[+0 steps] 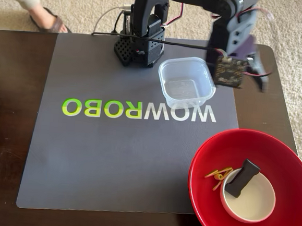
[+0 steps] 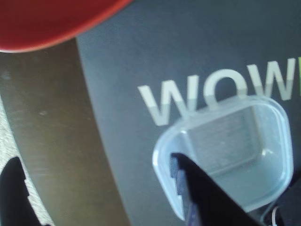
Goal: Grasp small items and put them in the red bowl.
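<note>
Gripper [image 2: 94, 188] reads to us as spread wide in the wrist view: one dark finger [image 2: 197, 193] sits over the near rim of the clear tub [image 2: 244, 155], the other at the lower left over the table edge, nothing between them. In the fixed view the arm hangs above the tub's right side, circuit board [image 1: 228, 70] dangling just beside it. Tub [image 1: 187, 83] stands upright on the grey mat [image 1: 111, 157], overlapping the WOWROBO lettering, near the arm base [image 1: 140, 44]. Red bowl [image 1: 207, 201] sits at the mat's lower-right corner, hanging past the dark table [image 1: 8, 133] edge; it holds the white dish [image 1: 259, 205], dark grey piece [image 1: 241, 178] propped on the dish rim, and yellow-green clip [image 1: 218, 175]. We see open mat left of the tub.
</note>
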`<state>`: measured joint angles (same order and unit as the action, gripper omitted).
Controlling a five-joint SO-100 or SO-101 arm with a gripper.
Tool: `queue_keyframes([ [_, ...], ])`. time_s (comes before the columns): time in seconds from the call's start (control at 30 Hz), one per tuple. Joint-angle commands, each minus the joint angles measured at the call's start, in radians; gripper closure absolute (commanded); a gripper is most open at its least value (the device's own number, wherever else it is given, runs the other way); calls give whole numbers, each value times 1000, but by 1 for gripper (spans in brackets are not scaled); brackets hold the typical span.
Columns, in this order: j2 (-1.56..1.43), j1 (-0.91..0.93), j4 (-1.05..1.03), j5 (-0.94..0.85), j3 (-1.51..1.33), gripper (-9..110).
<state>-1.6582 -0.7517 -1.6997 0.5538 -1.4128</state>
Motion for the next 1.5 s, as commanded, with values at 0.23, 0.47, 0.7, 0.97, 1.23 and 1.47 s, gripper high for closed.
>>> queue_keyframes([
  [0.23,-130,-43,29,239,-330,60],
  [0.47,-46,-140,54,249,-370,62],
  [0.7,67,-170,193,233,-466,70],
  [0.97,126,-170,255,178,-457,101],
  [1.23,-57,-91,242,158,-437,101],
  [1.47,-209,-55,221,120,-374,101],
])
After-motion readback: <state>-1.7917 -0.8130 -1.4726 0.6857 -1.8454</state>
